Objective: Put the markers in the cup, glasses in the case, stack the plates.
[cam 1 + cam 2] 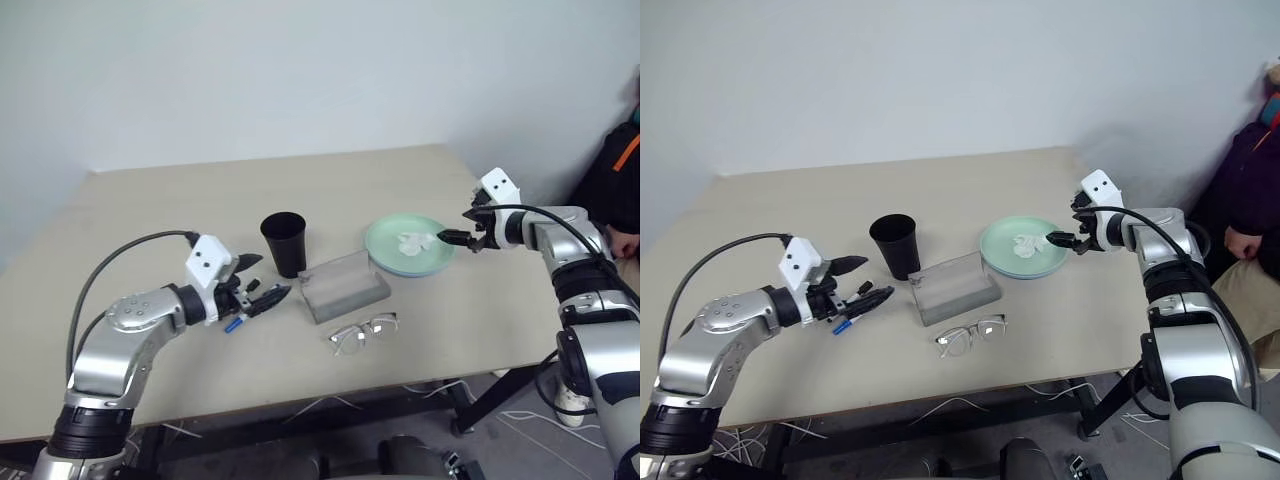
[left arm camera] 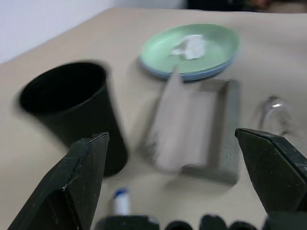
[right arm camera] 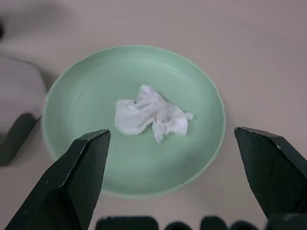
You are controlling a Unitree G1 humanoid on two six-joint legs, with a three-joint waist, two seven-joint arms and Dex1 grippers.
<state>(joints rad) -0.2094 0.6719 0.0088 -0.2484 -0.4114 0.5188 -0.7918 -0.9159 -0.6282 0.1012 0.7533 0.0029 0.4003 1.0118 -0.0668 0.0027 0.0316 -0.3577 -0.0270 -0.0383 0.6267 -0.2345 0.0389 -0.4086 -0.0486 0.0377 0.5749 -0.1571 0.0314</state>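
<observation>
Matt black cup [image 1: 284,242]; smooth, faintly glossy green plastic plate [image 3: 86,91] holding crumpled white tissue [image 3: 149,115]; fabric-like grey case [image 1: 345,285]; smooth matt beige desk [image 1: 180,200].

Two plates [image 2: 192,72], one cup [image 1: 284,241]

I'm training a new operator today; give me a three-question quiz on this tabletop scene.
1. True or false: the case lies open.
2. What lies on the green plate? A) glasses B) tissue C) marker
3. Fill in: the glasses lie on the ____, outside the case.

Key: 1 true; 2 B, a crumpled tissue; 3 table.
</observation>
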